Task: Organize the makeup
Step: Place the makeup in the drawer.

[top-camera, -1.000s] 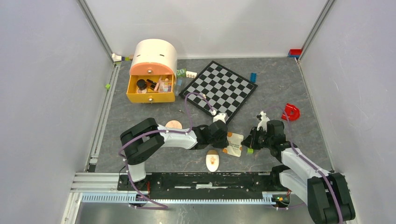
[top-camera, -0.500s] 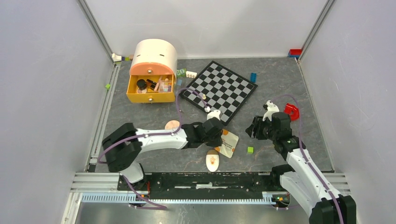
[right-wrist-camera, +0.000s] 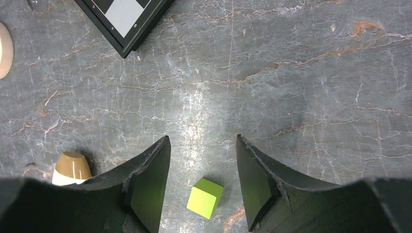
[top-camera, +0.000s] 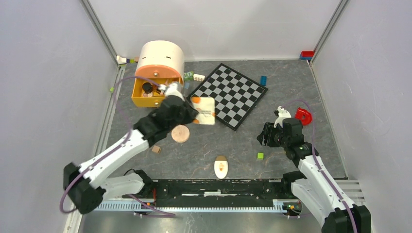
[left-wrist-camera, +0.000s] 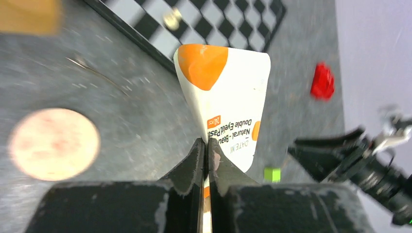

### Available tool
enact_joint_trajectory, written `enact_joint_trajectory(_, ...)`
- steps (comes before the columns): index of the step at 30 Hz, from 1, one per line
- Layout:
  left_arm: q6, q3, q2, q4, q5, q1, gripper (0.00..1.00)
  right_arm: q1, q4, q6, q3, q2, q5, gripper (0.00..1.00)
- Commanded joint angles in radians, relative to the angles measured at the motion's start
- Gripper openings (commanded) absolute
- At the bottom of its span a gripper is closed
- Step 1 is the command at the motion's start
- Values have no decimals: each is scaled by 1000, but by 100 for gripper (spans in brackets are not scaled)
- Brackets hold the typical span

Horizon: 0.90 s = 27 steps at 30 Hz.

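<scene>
The only legible print is on the white-orange sachet. In the left wrist view it stands upside down, in dark letters on the white face. One line reads "Natural - Beau" and the next "Double Eyelid Past", both cut off at the sachet's edge. A smaller line reads "DATE M". A small orange tag beside them carries white characters that begin with "24"; the rest is too small to read. In the top view the same print is too small to read.

Left arm extended, right arm bent
Left gripper is clamped on a sachet; right gripper is held open, pointed down.
</scene>
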Motion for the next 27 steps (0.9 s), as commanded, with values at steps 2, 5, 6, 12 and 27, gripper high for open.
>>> enact_joint_trajectory(2,26,70,-172,-167,-112,186,2,2,25,10,15,-9,-13,59)
enact_joint_trajectory(5,4,149,-161,-261,-169,276,2,2,27,15,10,-11,-20,59)
enact_joint_trajectory(6,-14,179,-149,-295,-183,302,2,2,27,15,10,-12,-21,59)
enact_joint_trajectory(12,-120,265,-119,-363,-257,391,3,2,12,13,11,-23,-20,59)
enact_joint_trajectory(27,-441,447,76,-549,-401,494,11,2,1,14,-9,-38,-34,60)
